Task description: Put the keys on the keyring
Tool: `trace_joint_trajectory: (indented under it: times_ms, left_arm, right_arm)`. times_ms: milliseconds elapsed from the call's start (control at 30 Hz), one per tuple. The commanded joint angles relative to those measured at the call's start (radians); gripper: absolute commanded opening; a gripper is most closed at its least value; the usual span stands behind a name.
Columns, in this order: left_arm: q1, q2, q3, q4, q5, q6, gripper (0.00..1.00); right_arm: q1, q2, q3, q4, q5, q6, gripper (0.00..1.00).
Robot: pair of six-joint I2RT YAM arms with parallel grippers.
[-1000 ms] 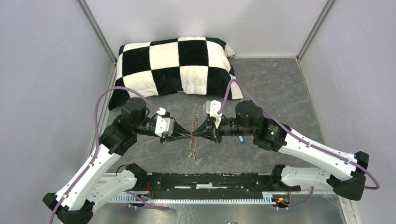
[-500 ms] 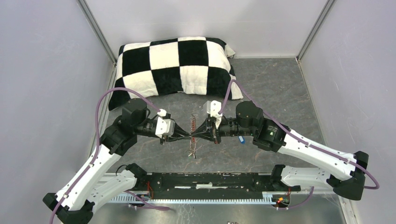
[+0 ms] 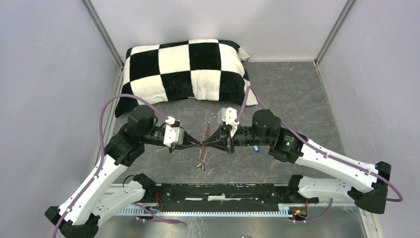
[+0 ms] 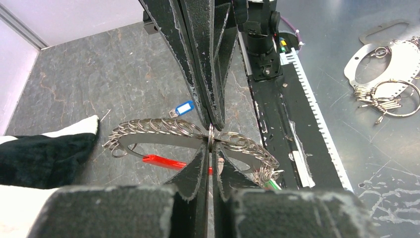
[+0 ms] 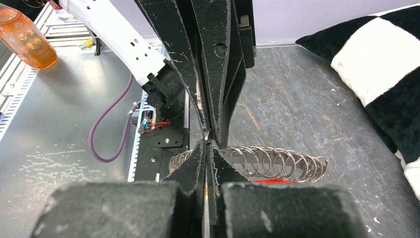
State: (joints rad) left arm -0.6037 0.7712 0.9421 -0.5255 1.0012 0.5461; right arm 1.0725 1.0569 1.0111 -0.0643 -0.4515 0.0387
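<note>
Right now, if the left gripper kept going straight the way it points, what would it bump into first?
The right gripper. It points straight back at the left gripper, tip to tip, both pinched on the keyring between them. Hardly any gap shows, though depth is unclear.

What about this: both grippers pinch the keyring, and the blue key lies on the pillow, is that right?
Not quite: the blue key lies on the table, not on the pillow, as the top view shows. The left gripper and right gripper do pinch the keyring.
</note>
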Motion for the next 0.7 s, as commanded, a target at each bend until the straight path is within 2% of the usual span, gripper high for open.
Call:
trace_joint_trajectory:
  times_ms: [0, 133, 367, 500, 667]
  left_arm:
    - [-0.004, -0.011, 0.013, 0.05, 0.034, -0.018, 0.02]
    - [-0.004, -0.016, 0.01, 0.042, 0.024, -0.02, 0.02]
    - [-0.004, -0.012, -0.007, 0.045, 0.0, -0.038, 0.02]
    - [-0.001, 0.015, -0.022, 0.081, -0.007, -0.137, 0.02]
    - [0.002, 0.024, -0.052, 0.116, -0.021, -0.178, 0.02]
  right_arm:
    - [0.001, -0.017, -0.011, 0.058, 0.025, 0.018, 0.02]
    - [0.0, -0.03, -0.001, 0.023, 0.092, 0.005, 0.32]
    - [-0.089, -0.067, 0.086, -0.078, 0.152, 0.063, 0.59]
    - [-0.161, -0.095, 0.056, -0.106, 0.208, 0.125, 0.62]
    - [-0.24, -0.154, -0.054, -0.238, 0.427, 0.164, 0.64]
